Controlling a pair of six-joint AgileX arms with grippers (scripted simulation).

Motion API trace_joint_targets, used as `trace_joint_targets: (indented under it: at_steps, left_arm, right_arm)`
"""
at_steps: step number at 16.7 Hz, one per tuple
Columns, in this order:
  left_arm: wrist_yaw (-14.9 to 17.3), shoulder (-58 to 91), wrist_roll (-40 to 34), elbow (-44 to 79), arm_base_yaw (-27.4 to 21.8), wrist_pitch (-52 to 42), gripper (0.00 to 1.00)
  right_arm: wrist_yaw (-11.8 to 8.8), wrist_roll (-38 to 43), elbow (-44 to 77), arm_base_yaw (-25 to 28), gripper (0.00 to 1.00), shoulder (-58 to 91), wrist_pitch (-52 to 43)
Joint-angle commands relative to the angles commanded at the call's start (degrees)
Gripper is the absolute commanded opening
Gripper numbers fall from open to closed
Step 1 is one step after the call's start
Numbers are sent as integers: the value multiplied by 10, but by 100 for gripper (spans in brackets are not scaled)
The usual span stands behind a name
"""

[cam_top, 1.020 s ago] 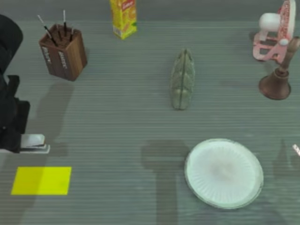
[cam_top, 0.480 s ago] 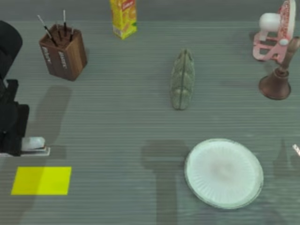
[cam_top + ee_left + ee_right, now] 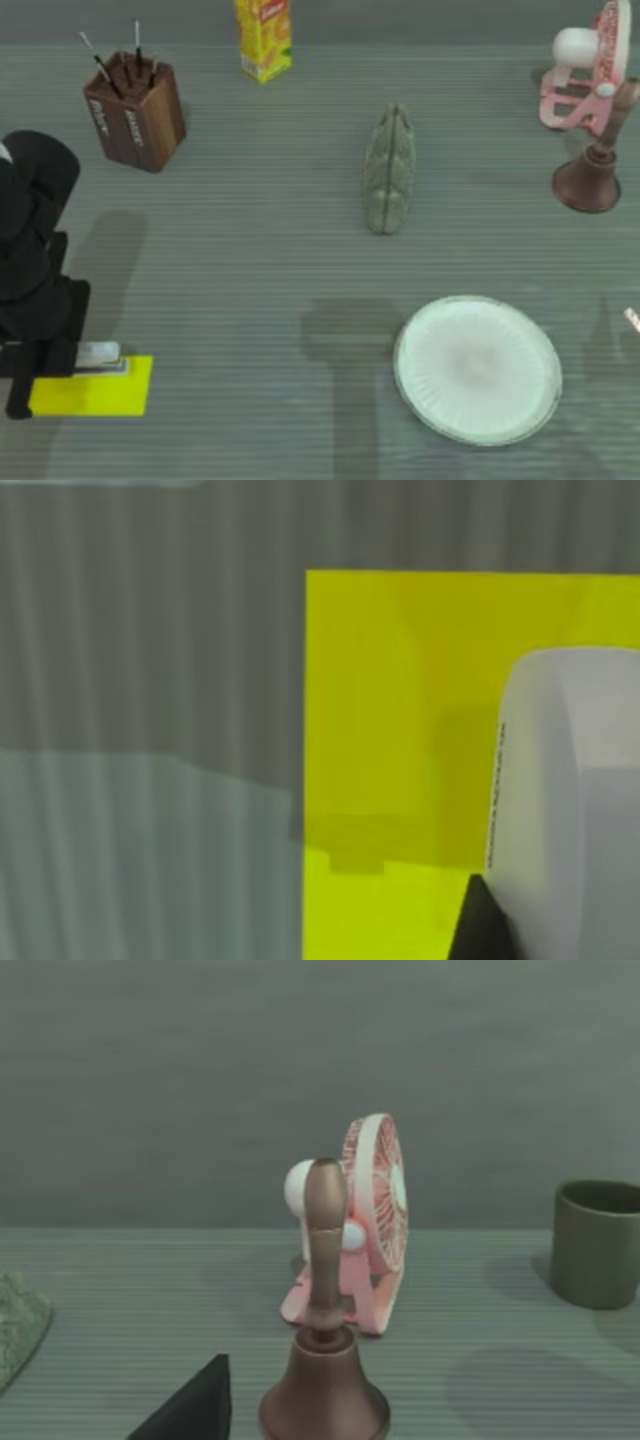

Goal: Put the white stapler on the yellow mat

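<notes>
Top view: left claw [image 3: 62,362] is gripping the white stapler [image 3: 99,355] over the yellow mat [image 3: 95,387], positioning it for release.

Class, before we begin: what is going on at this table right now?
The left gripper holds the white stapler at the top view's left side, with the stapler over the upper edge of the yellow mat. The left wrist view shows the stapler above the yellow surface. Whether it already rests on the mat cannot be told. The right arm is idle at the right side, near the brown bell and the pink fan.
</notes>
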Motion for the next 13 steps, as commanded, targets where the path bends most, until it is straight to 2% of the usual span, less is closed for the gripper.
trace_joint_targets:
  at_steps: [6,13]
  left_arm:
    - [0,7,-1,-12,-1,17,0]
    - [0,7,-1,-12,-1,17,53]
  right_arm:
    - [0,0,0,0,100,0,0]
    - [0,0,0,0,100,0,0]
